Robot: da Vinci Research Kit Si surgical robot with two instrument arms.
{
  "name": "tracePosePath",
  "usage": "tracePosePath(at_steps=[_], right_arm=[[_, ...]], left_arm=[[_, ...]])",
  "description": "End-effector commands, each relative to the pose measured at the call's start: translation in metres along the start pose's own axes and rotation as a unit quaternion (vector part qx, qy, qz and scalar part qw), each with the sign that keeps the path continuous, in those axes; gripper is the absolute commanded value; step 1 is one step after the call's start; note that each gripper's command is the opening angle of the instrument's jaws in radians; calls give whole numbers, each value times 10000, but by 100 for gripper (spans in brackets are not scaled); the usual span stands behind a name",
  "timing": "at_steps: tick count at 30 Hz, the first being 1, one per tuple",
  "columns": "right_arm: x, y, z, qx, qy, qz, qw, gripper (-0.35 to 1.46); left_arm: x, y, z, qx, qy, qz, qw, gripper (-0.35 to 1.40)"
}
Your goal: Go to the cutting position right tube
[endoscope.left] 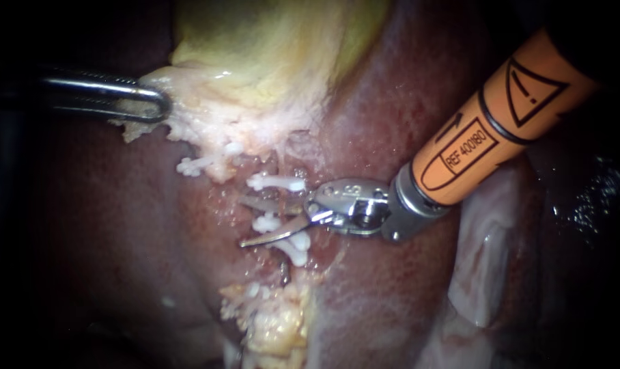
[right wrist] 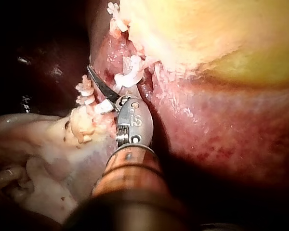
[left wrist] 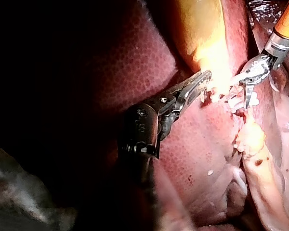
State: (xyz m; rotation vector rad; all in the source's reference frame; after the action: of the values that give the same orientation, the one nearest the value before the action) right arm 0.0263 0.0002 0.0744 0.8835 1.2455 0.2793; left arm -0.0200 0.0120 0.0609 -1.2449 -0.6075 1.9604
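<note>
My right instrument (endoscope.left: 246, 222), on an orange shaft from the upper right, ends in two curved blades that stand open. They straddle a thin tube (endoscope.left: 285, 203) between one white clip (endoscope.left: 277, 182) above and two white clips (endoscope.left: 267, 222) (endoscope.left: 296, 249) below. In the right wrist view one dark blade (right wrist: 98, 84) shows among the clips (right wrist: 127, 77); the other is hidden. My left instrument (endoscope.left: 156, 106) comes in from the left, its jaws shut on the pale edge of the yellow gallbladder (endoscope.left: 269, 48). The left wrist view also shows that grip (left wrist: 204, 79) and my right instrument (left wrist: 245, 94) beyond it.
Dark red liver (endoscope.left: 105, 225) surrounds the site. Another white clip (endoscope.left: 194, 165) sits on a stub left of the tube. A yellow fatty lump (endoscope.left: 276, 328) lies below the clips, and pale folded tissue (endoscope.left: 481, 273) lies under the orange shaft.
</note>
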Motion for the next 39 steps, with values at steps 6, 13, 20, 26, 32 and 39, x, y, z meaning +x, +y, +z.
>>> tracePosePath(at_steps=[6, 13, 20, 26, 32, 39], right_arm=[[11, -12, -7, 57, 71, 50, 9999, 130], [27, -33, -4, 196, 217, 85, 9995, 130], [39, -43, 6, 311, 324, 101, 9989, 130], [43, -47, 6, 355, 367, 131, 9986, 130], [45, -48, 6, 364, 384, 134, 9985, 128], [45, -48, 6, 363, 383, 134, 9985, 128]], left_arm=[[0, 0, 0, -1, -1, 0, 10000, -35], [0, -1, 0, -2, -1, 1, 10000, -35], [0, -1, 0, -2, -1, 1, 10000, -35], [0, -1, 0, -2, -1, 1, 10000, -35], [0, -1, 0, -2, -1, 1, 10000, -35], [0, -1, 0, -3, -1, 0, 10000, -35]])
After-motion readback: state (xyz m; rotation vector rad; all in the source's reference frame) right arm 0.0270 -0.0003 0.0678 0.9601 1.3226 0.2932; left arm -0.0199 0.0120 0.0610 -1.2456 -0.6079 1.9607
